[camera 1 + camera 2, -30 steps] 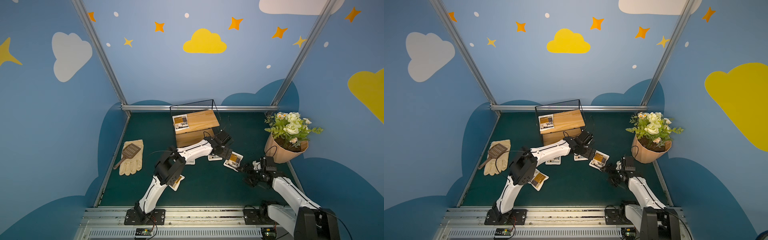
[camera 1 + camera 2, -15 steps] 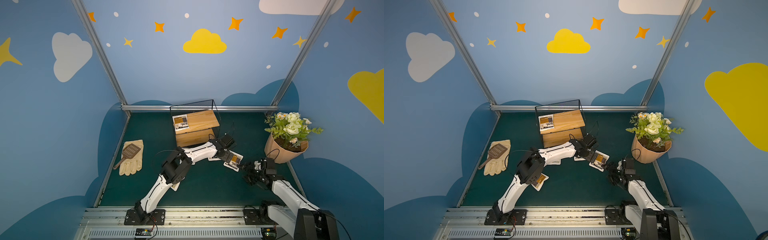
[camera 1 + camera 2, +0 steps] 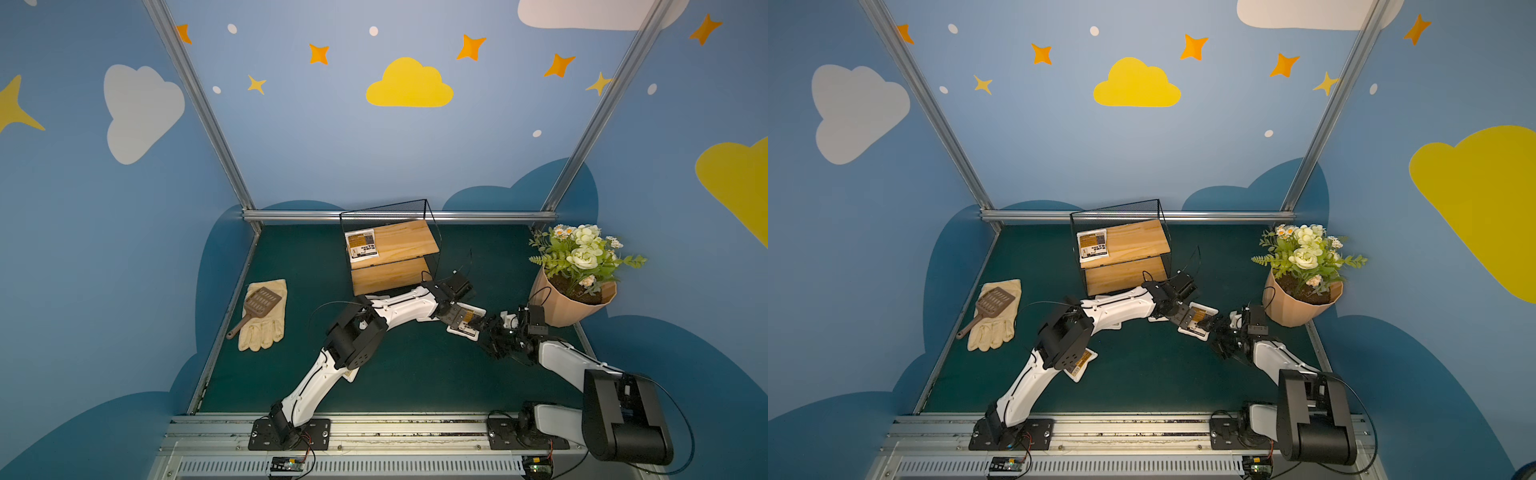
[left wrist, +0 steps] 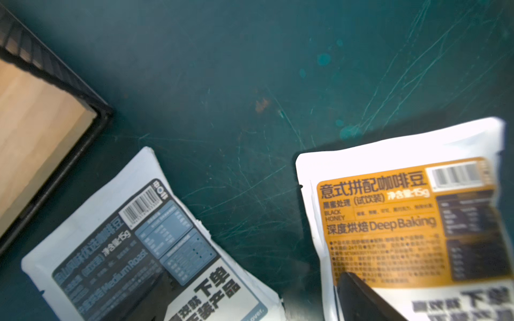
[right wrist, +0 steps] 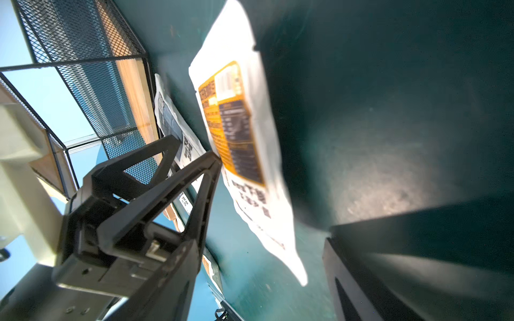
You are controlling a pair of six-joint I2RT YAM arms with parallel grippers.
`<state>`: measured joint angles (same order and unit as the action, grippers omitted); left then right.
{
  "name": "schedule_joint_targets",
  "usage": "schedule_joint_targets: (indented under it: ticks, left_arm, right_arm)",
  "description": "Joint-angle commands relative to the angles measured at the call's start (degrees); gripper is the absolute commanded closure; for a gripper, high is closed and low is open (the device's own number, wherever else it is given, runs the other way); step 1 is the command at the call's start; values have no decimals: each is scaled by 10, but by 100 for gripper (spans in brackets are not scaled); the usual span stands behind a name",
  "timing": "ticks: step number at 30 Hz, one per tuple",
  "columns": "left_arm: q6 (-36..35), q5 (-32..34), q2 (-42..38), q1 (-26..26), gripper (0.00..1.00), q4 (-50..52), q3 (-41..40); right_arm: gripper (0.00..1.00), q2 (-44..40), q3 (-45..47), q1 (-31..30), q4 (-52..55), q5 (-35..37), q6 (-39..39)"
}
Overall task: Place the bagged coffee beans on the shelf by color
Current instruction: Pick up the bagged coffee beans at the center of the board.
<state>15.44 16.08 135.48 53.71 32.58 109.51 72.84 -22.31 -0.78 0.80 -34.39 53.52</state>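
The shelf stands at the back with one orange-panel bag on its upper board. Another orange bag of coffee beans lies on the green mat between my two grippers. My left gripper is open over it, one finger resting on its label. A grey-blue bag lies beside it, near the shelf's corner. My right gripper is open at the bag's near end, with a corner of the bag between its fingers. A third orange bag lies partly under my left elbow.
A tan flowerpot with white flowers stands behind my right arm. A cream glove with a brown scoop on it lies at the left. An aluminium rail runs along the front.
My left gripper has swung from beside the shelf down to the right onto the orange bag. My right gripper has crept left toward that bag and narrowed slightly.
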Motion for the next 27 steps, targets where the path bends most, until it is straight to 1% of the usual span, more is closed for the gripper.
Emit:
schedule_joint_targets:
  ticks: [1, 4, 7, 13, 18, 23, 27]
  left_arm:
    - [-11, 26, 26, 6, 0, 37, 9]
    - [-6, 22, 27, 5, 0, 37, 4]
    - [-3, 21, 26, 6, 0, 36, 1]
    - [-2, 20, 18, 5, 0, 30, -11]
    - [-1, 16, 6, 5, 0, 28, -17]
    - [1, 12, -19, 4, 0, 38, -11]
    - [13, -17, -60, -7, 0, 56, -6]
  right_arm:
    - [25, 24, 13, 1, 8, 25, -17]
    - [29, 32, 12, 3, 0, 23, -18]
    - [37, 46, 6, 5, -9, 19, -19]
    - [62, 69, -7, 10, -26, 4, -21]
    - [83, 66, -15, 13, -19, -4, -27]
    - [95, 43, -19, 17, -2, -10, -27]
    - [100, 12, -28, 18, 26, -14, -29]
